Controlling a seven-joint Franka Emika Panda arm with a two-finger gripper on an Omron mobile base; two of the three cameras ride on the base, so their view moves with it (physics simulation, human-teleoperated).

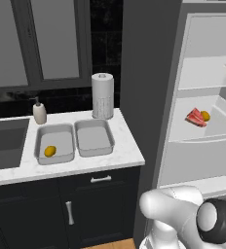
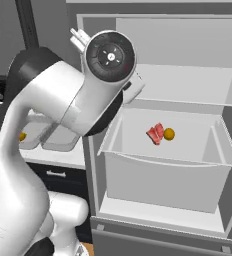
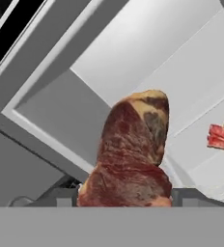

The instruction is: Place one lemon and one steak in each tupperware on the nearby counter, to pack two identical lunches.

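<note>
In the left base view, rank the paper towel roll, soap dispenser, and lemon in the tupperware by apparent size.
1. Paper towel roll, clearly largest.
2. Soap dispenser.
3. Lemon, smallest.
All three sit on the counter at similar depth, so the order seems reliable.

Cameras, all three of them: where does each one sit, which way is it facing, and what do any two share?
Left base view: behind-left, facing the counter, two tupperwares, open fridge; white arm low right.
Right base view: behind-right, facing the fridge shelf; arm fills left.
Hand view: along the gripper, which holds a steak.
Shared: shelf's second steak and lemon.
</note>
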